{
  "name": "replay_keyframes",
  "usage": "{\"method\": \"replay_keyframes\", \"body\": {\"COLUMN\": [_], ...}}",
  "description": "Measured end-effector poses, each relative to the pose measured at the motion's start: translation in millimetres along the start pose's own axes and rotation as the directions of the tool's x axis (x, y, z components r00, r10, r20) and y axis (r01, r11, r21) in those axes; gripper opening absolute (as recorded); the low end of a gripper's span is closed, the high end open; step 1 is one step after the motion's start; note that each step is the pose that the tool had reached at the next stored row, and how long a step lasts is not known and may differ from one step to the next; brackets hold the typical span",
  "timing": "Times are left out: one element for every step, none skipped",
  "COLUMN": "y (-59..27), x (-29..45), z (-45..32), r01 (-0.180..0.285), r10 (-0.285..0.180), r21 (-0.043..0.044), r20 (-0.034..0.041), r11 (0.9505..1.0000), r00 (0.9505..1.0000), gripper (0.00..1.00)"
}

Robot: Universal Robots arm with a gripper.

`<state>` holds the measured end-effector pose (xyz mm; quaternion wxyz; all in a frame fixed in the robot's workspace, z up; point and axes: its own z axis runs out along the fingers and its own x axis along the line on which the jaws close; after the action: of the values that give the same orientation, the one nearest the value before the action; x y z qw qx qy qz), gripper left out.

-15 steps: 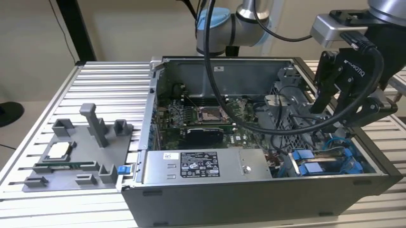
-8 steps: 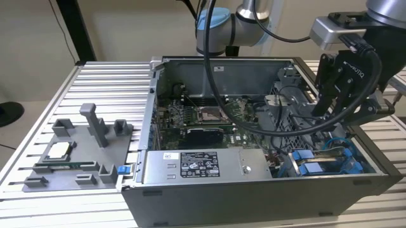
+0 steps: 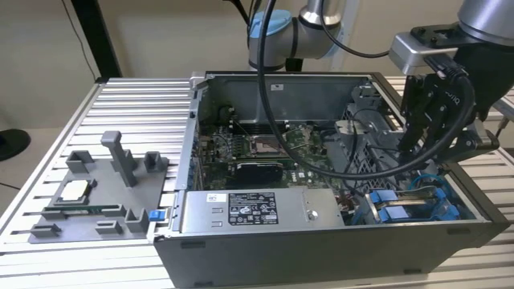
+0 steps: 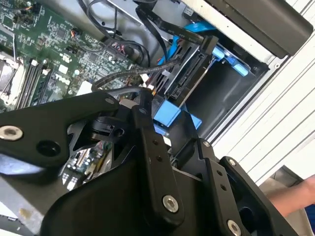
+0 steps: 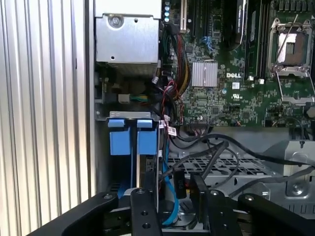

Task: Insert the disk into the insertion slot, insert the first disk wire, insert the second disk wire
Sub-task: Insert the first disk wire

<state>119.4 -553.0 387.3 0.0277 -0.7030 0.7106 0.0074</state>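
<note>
The arm hangs over the open computer case [image 3: 321, 259] on the ribbed table [image 3: 136, 108], with its gripper [image 5: 172, 186] down in the corner of the case at the exterior view's right. The disk [image 4: 188, 73] stands on edge in the insertion slot [image 4: 224, 96], and its blue frame [image 5: 130, 141] shows two tabs at the top. From where I stand the seating looks done, and the work in hand is the wiring.

In the first wrist view the jaws stand apart. A black plug [image 5: 179, 184] lies between them, with a thin blue wire [image 5: 165, 194] just beside it. Neither pad touches the plug; there is a gap on each side of it. A black braided wire [image 4: 133, 73] loops loose over the motherboard [image 5: 221, 93] near the disk's end.

To do this well, I'd judge the plug should be held square, lined up with the socket on the disk's edge, and pressed straight in without twist. The loose loops nearby could snag, so a slow, narrow approach seems wise.
</note>
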Motion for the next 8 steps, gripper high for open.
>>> {"method": "replay_keyframes", "body": {"y": [0.1, 0.3, 0.5, 0.6, 0.9, 0.9, 1.0, 1.2], "x": [-0.5, -0.8, -1.3, -1.8, -2.3, -2.6, -2.9, -3.0], "z": [0.3, 0.5, 0.7, 0.9, 1.1, 1.5, 1.9, 2.4], "r01": [0.0, 0.0, 0.0, 0.0, 0.0, 0.0, 0.0, 0.0], "r10": [0.0, 0.0, 0.0, 0.0, 0.0, 0.0, 0.0, 0.0], "r21": [0.0001, 0.0002, 0.0003, 0.0004, 0.0007, 0.0011, 0.0016, 0.0024], "r20": [0.0001, 0.0, 0.0, 0.0, 0.0, 0.0003, 0.0005, 0.001], "r11": [1.0, 1.0, 1.0, 1.0, 1.0, 1.0, 1.0, 1.0], "r00": [1.0, 1.0, 1.0, 1.0, 1.0, 1.0, 1.0, 1.0], "gripper": [1.0, 1.0, 1.0, 1.0, 1.0, 1.0, 1.0, 1.0]}}
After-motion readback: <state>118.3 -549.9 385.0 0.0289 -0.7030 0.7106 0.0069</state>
